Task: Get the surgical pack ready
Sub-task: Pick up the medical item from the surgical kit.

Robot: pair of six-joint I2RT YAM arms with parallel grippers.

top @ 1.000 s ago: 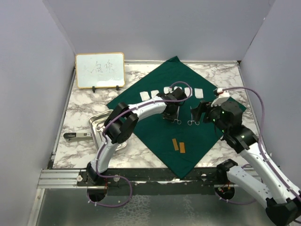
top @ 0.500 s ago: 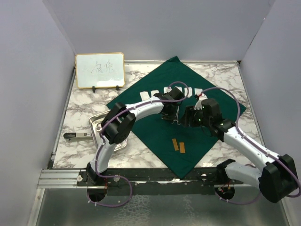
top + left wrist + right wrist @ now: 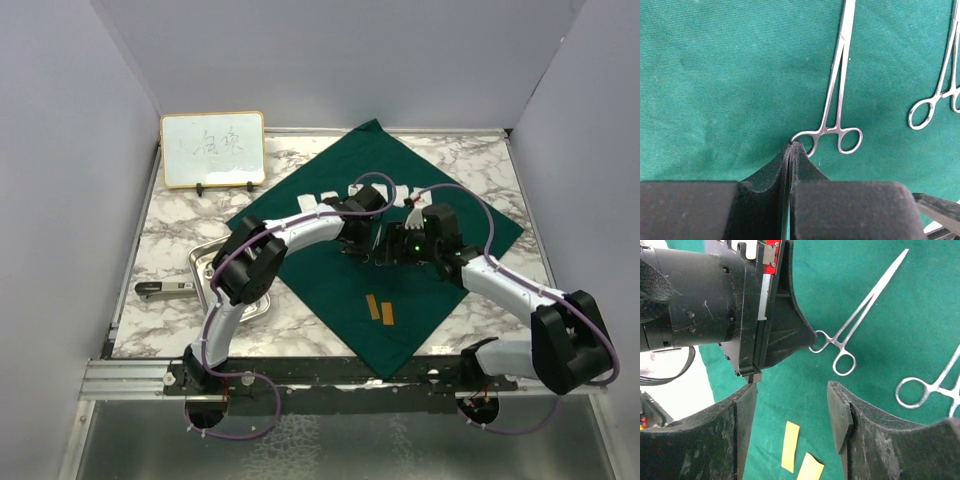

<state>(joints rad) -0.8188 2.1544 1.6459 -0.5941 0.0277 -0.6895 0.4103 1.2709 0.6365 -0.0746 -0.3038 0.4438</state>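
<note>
Done: drape (image 3: 330, 290) spread, forceps (image 3: 837, 100) and gauze (image 3: 305, 203) laid out
Remaining: likely arranging, then folding
Left claw (image 3: 791, 147): together, at forceps ring
Right claw (image 3: 790, 415): apart, empty

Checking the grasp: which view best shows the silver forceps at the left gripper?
Left wrist: silver forceps close up, ring pinched in left gripper. Right wrist shows them whole, angled; overhead, the arms mostly hide them.
</note>
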